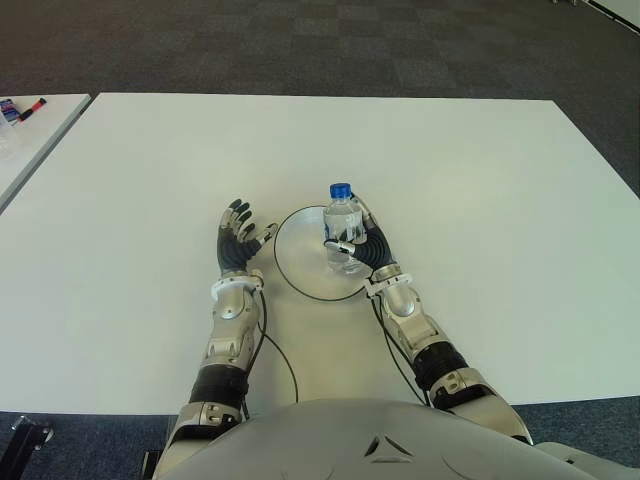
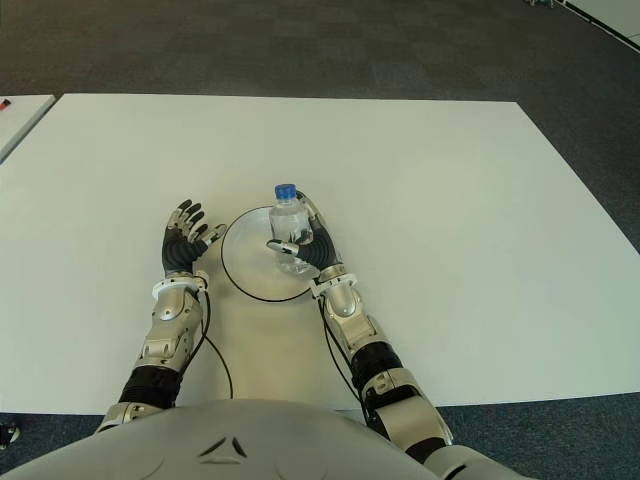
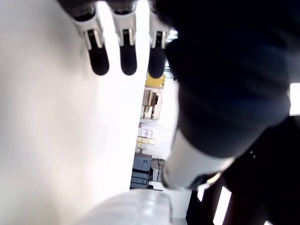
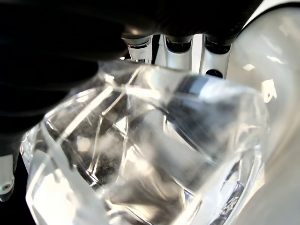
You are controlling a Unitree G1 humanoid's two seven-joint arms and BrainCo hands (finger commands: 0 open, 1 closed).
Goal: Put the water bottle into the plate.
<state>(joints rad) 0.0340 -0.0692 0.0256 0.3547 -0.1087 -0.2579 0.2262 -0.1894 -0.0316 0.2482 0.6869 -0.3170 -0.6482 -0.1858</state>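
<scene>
Right hand gripping the water bottle upright over the plate; left hand spread beside the plate.

The water bottle is small, clear and ribbed, with a blue cap; it stands upright within the right part of the round white plate, though whether its base touches the plate cannot be told; the right hand's fingers are curled round the bottle's body from the robot's right side, the thumb crossing its front; the right wrist view shows the clear plastic pressed against the fingers; the right forearm runs back toward the torso; the left hand shows just left of the plate, palm facing the plate, fingers splayed and holding nothing; all on a white table.
</scene>
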